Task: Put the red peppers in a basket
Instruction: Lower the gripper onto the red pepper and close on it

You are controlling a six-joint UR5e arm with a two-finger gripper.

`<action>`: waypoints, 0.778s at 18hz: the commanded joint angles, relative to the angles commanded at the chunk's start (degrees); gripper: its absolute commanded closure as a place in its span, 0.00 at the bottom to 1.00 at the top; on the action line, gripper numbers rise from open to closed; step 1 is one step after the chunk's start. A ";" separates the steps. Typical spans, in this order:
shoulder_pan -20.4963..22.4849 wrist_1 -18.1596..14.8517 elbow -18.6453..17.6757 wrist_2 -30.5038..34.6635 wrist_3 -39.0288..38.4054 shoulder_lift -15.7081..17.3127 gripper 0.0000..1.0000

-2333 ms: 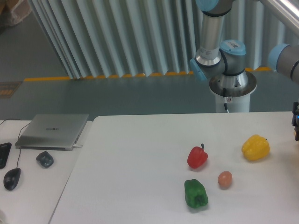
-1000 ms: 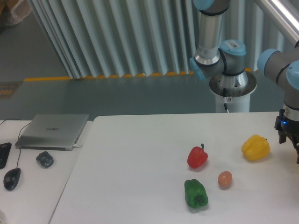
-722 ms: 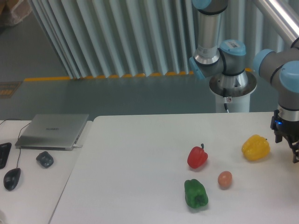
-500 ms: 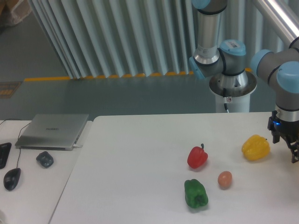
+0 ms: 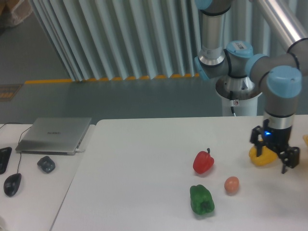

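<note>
Nothing of the job is done yet: the red pepper sits untouched on the white surface, stem up, near the middle of the cluster of produce, and no basket shows anywhere in this view, so I cannot say where the drop-off will be. My hand hangs at the right side of the surface, well apart from the red pepper, its two dark fingers spread open with nothing between them; it is in front of the yellow pepper, partly hiding it, and whether a finger touches that pepper I cannot tell. The green pepper lies just below the red one, nearer the camera, and a small round orange-pink object, perhaps an egg or a small fruit, rests to the right of the green one and between the red and yellow peppers. Off to the left, a closed laptop and two computer mice sit on a separate desk and play no part. In my judgement everything remains: I must cross left to the red pepper, close on it, lift it and carry it to a basket I cannot yet see.
</note>
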 joint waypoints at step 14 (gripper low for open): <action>-17.23 0.62 -3.95 4.13 -17.60 -0.80 0.00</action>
